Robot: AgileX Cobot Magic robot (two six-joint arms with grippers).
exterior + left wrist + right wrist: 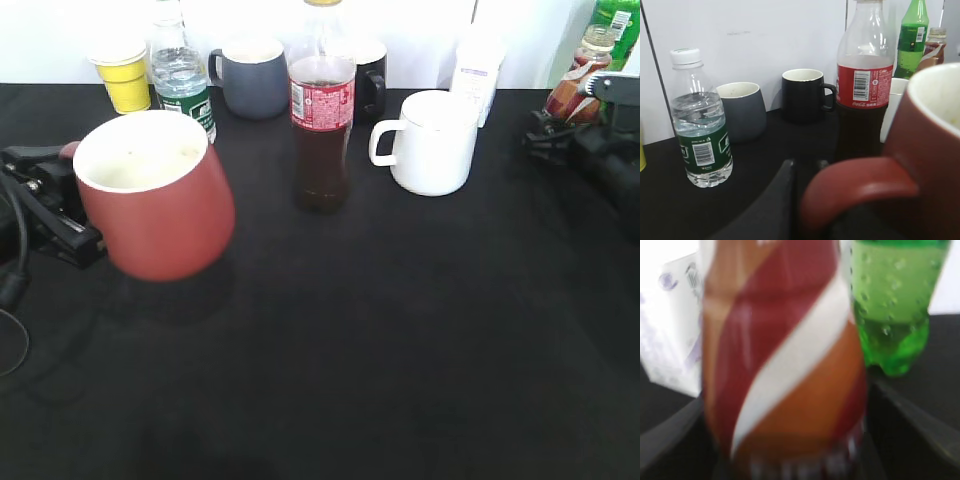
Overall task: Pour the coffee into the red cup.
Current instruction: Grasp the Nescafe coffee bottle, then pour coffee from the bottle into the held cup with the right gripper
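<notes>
The red cup [155,195] hangs tilted a little above the black table at the left, white inside showing. My left gripper [62,190] is shut on its loop handle [855,185], and the cup body [932,145] fills the right of the left wrist view beside the gripper [807,200]. The coffee bottle [573,90], with its brown-orange-white swirled label, is at the far right, leaning. It fills the right wrist view [785,365], blurred, between the fingers of my right gripper [790,450], which is still open. Its neck and cap are hidden in that view.
A red-labelled cola bottle [321,130] and a white mug [432,142] stand mid-table. At the back are a water bottle [182,75], a grey-blue mug [250,78], a black mug [802,95], a yellow cup [124,72], a white carton [478,70] and a green bottle [892,305].
</notes>
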